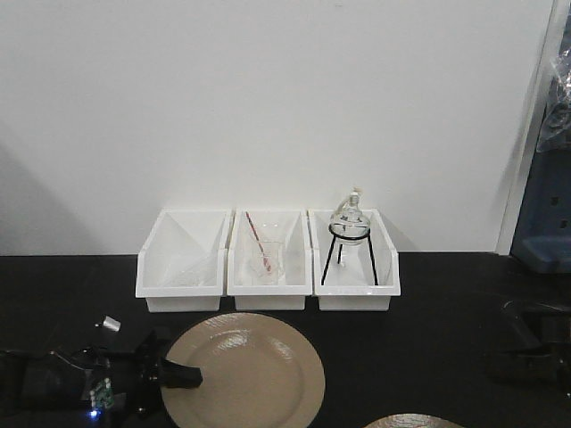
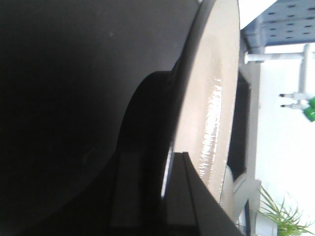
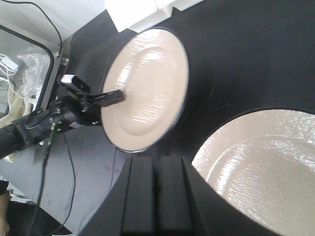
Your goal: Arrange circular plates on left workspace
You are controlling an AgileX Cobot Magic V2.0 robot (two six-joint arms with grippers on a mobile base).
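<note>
One tan round plate lies at the front middle of the black countertop. My left gripper is shut on its left rim, one finger above and one below. In the left wrist view the plate shows edge-on between the fingers. I cannot tell whether it rests on the counter. The second plate lies at the front edge, right of the first. In the right wrist view both plates show, the first and the second. My right gripper is shut and empty, close beside the second plate.
Three white bins stand in a row against the back wall, just behind the first plate. The right bin holds a glass flask on a black stand, the middle one glassware with a red rod. A small white piece at left is part of my left arm.
</note>
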